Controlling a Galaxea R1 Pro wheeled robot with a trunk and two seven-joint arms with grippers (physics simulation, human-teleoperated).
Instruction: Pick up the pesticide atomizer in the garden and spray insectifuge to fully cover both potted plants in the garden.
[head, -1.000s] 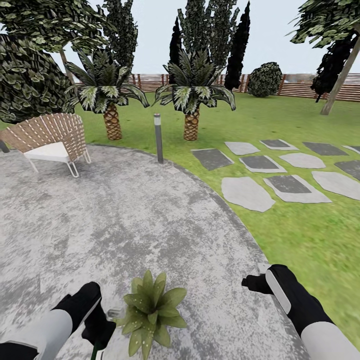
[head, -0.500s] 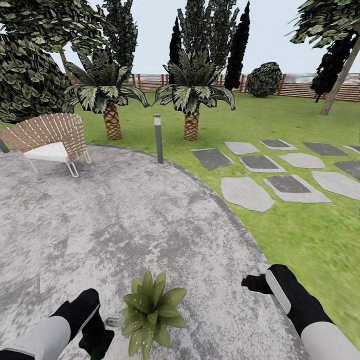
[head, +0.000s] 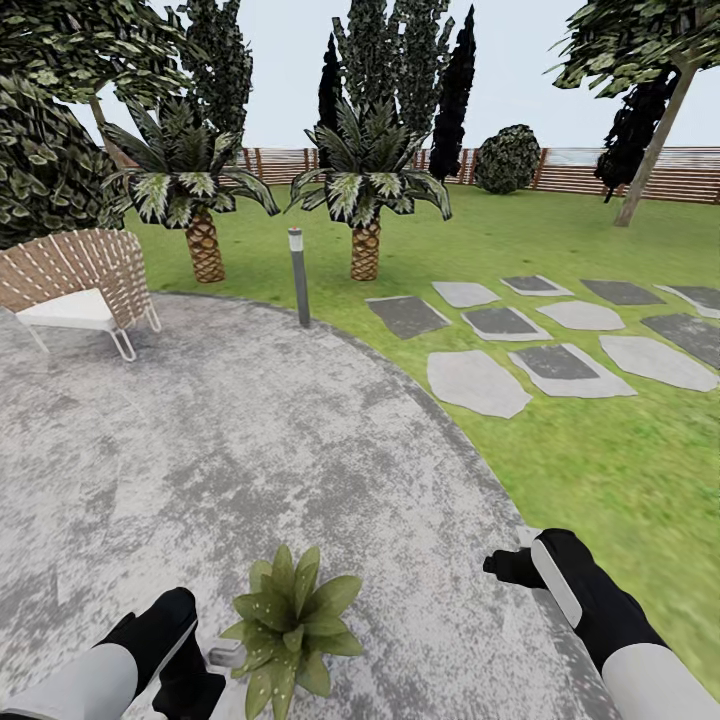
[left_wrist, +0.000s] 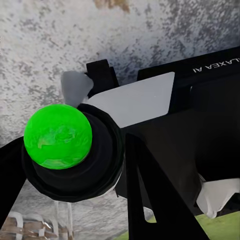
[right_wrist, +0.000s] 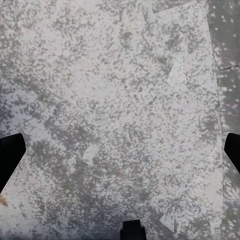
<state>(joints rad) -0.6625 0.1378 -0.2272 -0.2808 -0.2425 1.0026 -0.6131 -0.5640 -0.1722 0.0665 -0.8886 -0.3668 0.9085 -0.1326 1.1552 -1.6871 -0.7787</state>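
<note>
One potted plant (head: 290, 628), a rosette of speckled green leaves, stands on the stone patio (head: 250, 440) at the lower edge of the head view. My left gripper (head: 192, 680) is just left of it, shut on the pesticide atomizer, whose pale nozzle (head: 222, 655) points at the leaves. The left wrist view looks along the atomizer (left_wrist: 57, 135): a bright green round end in a black collar, held between dark fingers. My right gripper (head: 505, 566) hovers over the patio's right edge; its fingertips (right_wrist: 10, 155) stand far apart, open and empty.
A wicker chair (head: 75, 285) stands at the left. A grey bollard lamp (head: 298, 275) marks the patio's far rim, with two palms (head: 365, 200) behind it. Stepping stones (head: 540, 345) cross the lawn on the right; a wooden fence (head: 600, 172) closes the back.
The head camera has turned a little to the right, so the scene slid left. My left gripper with the atomizer has sunk slightly toward the picture's lower edge. The right arm has not moved.
</note>
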